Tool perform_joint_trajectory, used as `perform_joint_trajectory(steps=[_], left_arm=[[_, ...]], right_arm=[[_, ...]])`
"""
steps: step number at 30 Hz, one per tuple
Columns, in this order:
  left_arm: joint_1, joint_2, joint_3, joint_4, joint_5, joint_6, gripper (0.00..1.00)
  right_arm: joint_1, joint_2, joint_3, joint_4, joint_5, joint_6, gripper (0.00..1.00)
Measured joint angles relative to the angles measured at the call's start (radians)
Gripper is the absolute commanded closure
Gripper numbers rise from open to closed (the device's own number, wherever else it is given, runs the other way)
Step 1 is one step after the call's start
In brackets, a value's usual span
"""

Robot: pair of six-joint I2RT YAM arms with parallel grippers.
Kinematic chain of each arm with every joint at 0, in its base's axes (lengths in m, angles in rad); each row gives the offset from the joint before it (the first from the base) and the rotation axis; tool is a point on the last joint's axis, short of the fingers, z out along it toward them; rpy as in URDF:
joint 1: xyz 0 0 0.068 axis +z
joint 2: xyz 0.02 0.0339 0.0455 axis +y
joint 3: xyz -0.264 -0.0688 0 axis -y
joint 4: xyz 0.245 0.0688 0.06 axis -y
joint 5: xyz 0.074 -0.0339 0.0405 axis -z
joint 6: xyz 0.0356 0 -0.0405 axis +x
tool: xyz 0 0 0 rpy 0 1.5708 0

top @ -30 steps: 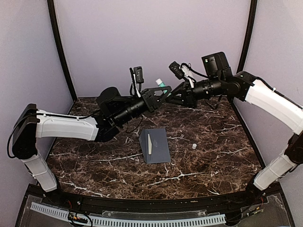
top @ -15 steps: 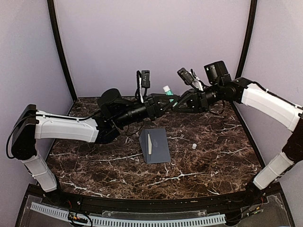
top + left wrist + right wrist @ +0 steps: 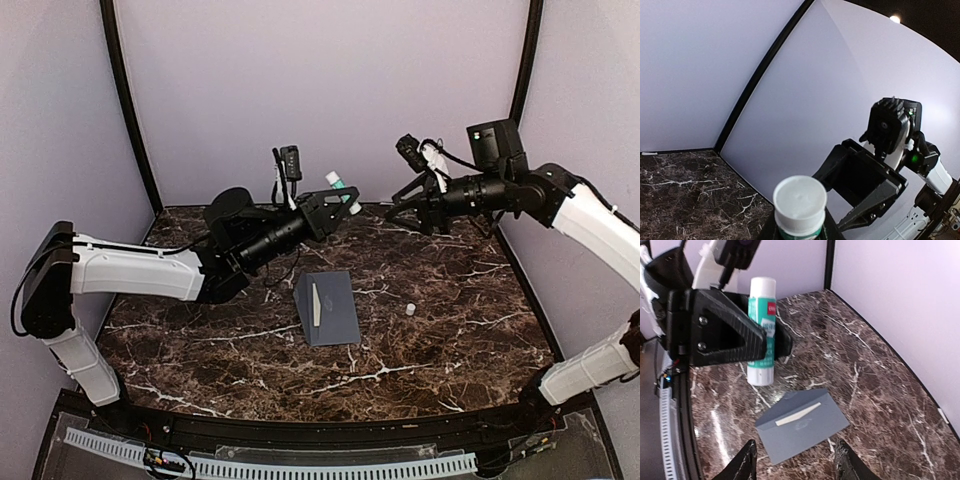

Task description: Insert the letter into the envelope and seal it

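Currently sealing step, by my read | left gripper (image 3: 345, 198) clamped on glue stick (image 3: 761, 330), aloft near back edge | envelope (image 3: 332, 312) flat mid-surface, cream sliver (image 3: 315, 303) at flap, letter judged inside | right gripper (image 3: 403, 213) agape, empty | next: close right gripper on stick's lower end again.

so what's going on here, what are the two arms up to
The left arm's fingers are shut on a glue stick, holding it in the air above the back of the table. The right arm's fingers are open and empty, clear of the stick. The envelope lies flat on the table with a pale strip showing on it. The letter isn't visible on its own, so it may be inside. A small white piece lies to the envelope's right.
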Motion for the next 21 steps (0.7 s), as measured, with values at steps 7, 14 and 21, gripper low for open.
perform_joint_trajectory(steps=[7, 14, 21], left_arm=[[-0.026, 0.0, -0.012, 0.054, -0.159, -0.035, 1.0], [-0.038, 0.006, -0.012, 0.104, -0.206, -0.067, 1.0], [-0.038, 0.014, -0.013, 0.112, -0.208, -0.079, 1.0]], right_arm=[[0.149, 0.084, 0.042, -0.033, 0.27, -0.072, 0.5], [0.23, 0.173, 0.152, -0.038, 0.373, -0.101, 0.5], [0.26, 0.187, 0.197, -0.039, 0.413, -0.114, 0.53]])
